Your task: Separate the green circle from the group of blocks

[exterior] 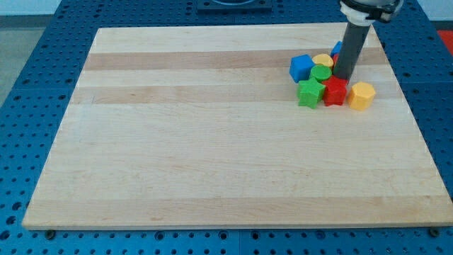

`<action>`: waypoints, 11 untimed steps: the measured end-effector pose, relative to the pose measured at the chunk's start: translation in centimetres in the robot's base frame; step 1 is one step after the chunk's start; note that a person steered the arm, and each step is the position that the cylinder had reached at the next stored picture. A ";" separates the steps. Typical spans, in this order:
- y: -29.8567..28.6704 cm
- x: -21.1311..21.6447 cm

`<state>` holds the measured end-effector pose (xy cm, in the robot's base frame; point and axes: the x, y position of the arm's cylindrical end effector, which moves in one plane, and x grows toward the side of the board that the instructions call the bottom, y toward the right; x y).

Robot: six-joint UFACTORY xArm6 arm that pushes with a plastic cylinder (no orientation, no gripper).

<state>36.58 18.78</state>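
My tool is a plain dark rod with no jaws, so it neither opens nor closes and it holds nothing. My tip stands on the counter inside the cluster of blocks near the view's top right. It sits just to the view's right of the green circle, very near it or touching; I cannot tell which. It is directly above the red block in the view and looks to touch that block's upper edge.

The green circle lies in the middle of the group. The blue cube is against it on the view's left, the yellow block just above it, and the green star just below it. The red block touches the green star on the view's right. The yellow hexagon sits just right of the red block. A second blue block shows only as a sliver behind my rod, at the view's top of the group; its shape is hidden.
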 end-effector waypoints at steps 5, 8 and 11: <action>-8.2 0.1; -13.4 0.2; -15.1 1.5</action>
<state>38.07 3.70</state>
